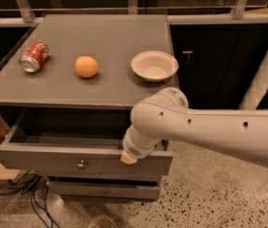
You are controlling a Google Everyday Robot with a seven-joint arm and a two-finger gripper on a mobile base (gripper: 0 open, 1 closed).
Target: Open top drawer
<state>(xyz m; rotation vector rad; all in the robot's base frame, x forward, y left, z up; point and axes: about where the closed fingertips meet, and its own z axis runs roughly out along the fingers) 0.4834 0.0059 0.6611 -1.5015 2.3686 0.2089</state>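
Below the tabletop (100, 37), the gripper (128, 158) is seen at the front rim of the open top drawer (39, 158); its hold cannot be told.

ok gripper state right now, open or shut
Gripper: cannot be told; it is at the upper edge of the top drawer front, right of the knob, with the drawer pulled out.

White cylindrical robot arm (219, 137) enters from right, bends down at rounded wrist joint (160, 110); cream-tipped gripper (128, 158) hangs low at centre, pointing down-left.

One can (34, 56), orange (86, 66), bowl (154, 65), gripper (128, 158) at top drawer (48, 158).
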